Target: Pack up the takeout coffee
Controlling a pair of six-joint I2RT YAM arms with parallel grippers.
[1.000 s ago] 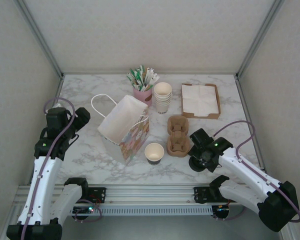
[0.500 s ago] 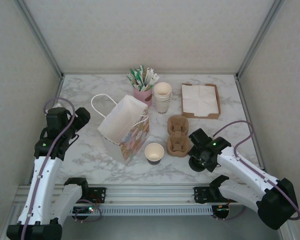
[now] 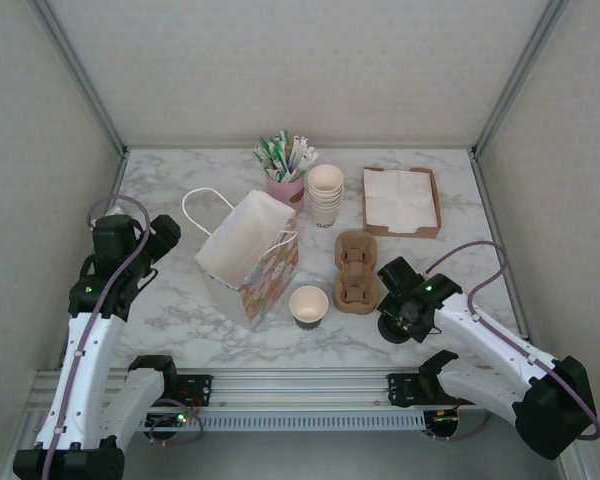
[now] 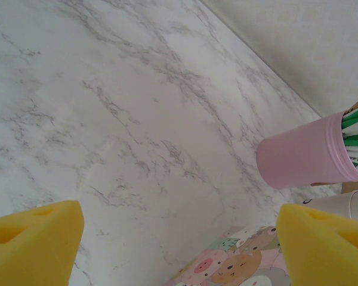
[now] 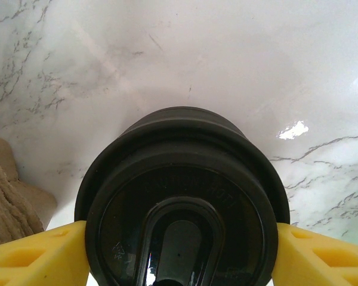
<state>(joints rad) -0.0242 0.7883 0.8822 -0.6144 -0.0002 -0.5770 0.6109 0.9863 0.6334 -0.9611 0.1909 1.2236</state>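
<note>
The takeout coffee's small tan-brown paper cup (image 3: 308, 305) stands lidless beside the paper bag (image 3: 250, 255). A stack of round black plastic lids stands on the marble at the front right. My right gripper (image 3: 392, 316) is down over the lids (image 3: 390, 329). In the right wrist view the right gripper (image 5: 179, 253) has both yellow pads (image 5: 39, 253) touching the top lid's rim, one on each side. My left gripper (image 3: 165, 236) hangs open at the far left, left of the bag. In its wrist view the left gripper (image 4: 179, 250) holds nothing.
A brown pulp cup carrier (image 3: 355, 272) lies just left of my right gripper. Behind it are a stack of cream cups (image 3: 325, 193), a pink cup of stir sticks (image 3: 285, 188) and a napkin tray (image 3: 401, 200). The bag's cartoon print (image 4: 244, 262) shows under my left gripper.
The right gripper's jaws have narrowed onto the top black lid, and the arm has hardly moved. The left arm has not moved.
</note>
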